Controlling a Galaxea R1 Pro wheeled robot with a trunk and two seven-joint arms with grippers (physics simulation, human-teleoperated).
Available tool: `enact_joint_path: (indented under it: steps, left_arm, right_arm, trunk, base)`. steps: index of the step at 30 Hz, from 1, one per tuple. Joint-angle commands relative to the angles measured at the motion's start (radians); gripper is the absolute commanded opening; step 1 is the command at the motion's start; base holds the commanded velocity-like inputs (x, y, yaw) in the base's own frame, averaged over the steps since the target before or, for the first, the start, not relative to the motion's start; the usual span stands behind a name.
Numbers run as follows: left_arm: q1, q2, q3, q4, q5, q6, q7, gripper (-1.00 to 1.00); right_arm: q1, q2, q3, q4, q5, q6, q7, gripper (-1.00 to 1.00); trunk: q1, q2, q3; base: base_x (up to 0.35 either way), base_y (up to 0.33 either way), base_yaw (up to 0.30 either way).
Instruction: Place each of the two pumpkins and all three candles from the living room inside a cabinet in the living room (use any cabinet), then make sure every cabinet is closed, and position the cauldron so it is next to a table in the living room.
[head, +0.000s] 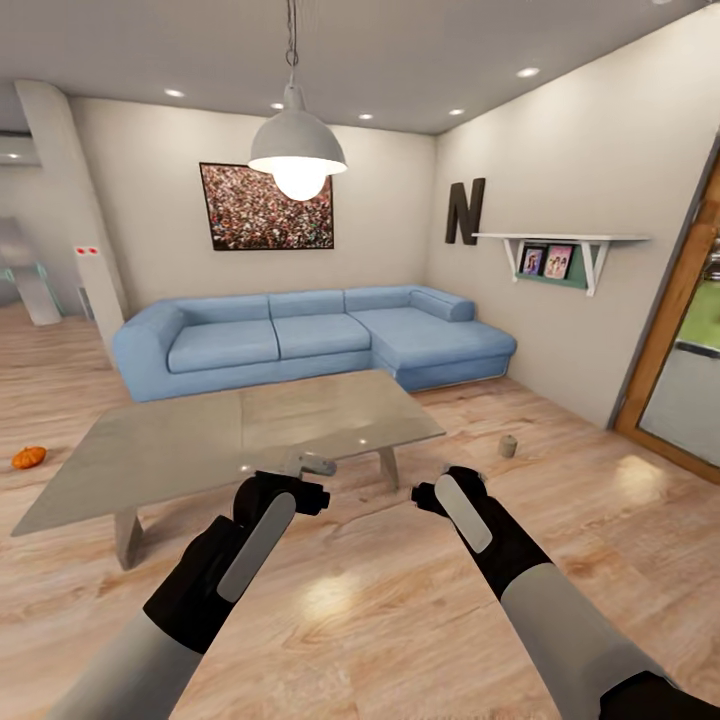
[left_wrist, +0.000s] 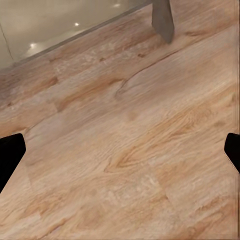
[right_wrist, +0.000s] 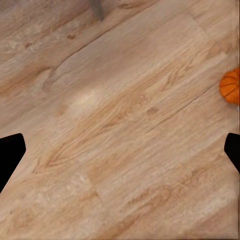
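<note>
Pumpkin (head: 29, 457) on the wood floor (head: 400, 600), far to the left of a low grey table (head: 180, 450), well apart from both grippers. A second orange pumpkin (right_wrist: 231, 86) shows at the edge of the right wrist view, also on bare floor. Left gripper (head: 300, 497) and right gripper (head: 433, 493) hover over the floor just before the table, both wide apart and holding nothing. A small grey object (head: 508, 446), perhaps a candle, stands on the floor to the right. To do this step well, the robot should likely turn toward one pumpkin, drive close, then lower an arm squarely over it before closing.
</note>
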Motion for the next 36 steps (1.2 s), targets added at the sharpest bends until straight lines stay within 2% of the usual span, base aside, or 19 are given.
enact_joint_path:
  steps: [1, 36]
  left_arm:
    - [-0.001, 0.000, -0.001, -0.001, 0.010, 0.002, 0.010, 1.00]
    - [-0.001, 0.000, -0.002, -0.004, 0.009, 0.002, 0.012, 1.00]
  right_arm:
    - [-0.001, 0.000, 0.003, -0.001, -0.009, 0.001, -0.010, 1.00]
    - [-0.001, 0.000, 0.003, -0.001, -0.009, 0.001, -0.010, 1.00]
  trunk:
    - [0.000, -0.001, -0.001]
    - [0.000, -0.001, -0.001]
  base:
    - [0.000, 0.000, -0.293]
    - [0.000, 0.000, -0.293]
